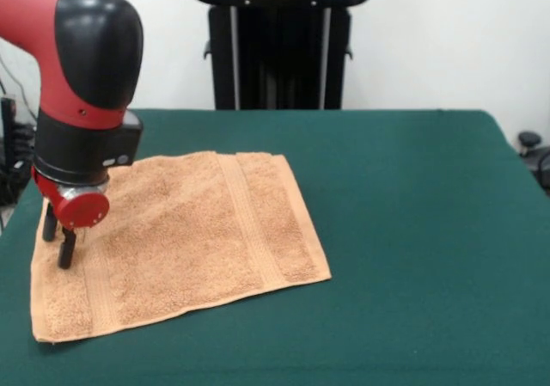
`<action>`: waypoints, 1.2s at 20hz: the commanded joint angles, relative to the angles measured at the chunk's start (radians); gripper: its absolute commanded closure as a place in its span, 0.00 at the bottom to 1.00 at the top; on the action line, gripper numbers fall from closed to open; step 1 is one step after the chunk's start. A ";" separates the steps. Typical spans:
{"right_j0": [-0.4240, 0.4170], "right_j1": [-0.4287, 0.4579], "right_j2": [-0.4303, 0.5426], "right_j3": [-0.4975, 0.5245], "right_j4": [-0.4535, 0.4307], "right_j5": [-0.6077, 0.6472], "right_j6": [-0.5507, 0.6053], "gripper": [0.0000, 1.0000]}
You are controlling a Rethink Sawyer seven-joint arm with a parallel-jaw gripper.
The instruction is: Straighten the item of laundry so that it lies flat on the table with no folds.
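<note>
The orange-tan towel (189,231) lies spread out on the left part of the dark green table (412,231). It looks flat, with one woven band right of its middle and another near its left edge. Its far left corner is hidden behind the arm. I see no care label. My gripper (58,238) hangs from the red and black arm over the towel's left part. Its two black fingers (66,250) stand a little apart with nothing between them. The lower tip is at or just above the towel's surface.
The robot's black pedestal (279,42) stands at the table's far edge. The red arm (77,68) fills the upper left. A black object (533,145) shows past the table's right edge. Green cloth extends right of the towel.
</note>
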 commanded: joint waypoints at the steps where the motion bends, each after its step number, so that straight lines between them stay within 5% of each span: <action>1: 0.037 -0.001 0.071 -0.012 -0.042 0.057 0.025 0.00; 8: 0.034 -0.028 0.087 0.020 -0.033 0.121 0.018 0.00; 18: 0.062 -0.223 0.079 0.281 -0.017 0.318 0.032 0.00; 24: 0.101 -0.281 0.070 0.371 0.003 0.318 0.100 0.00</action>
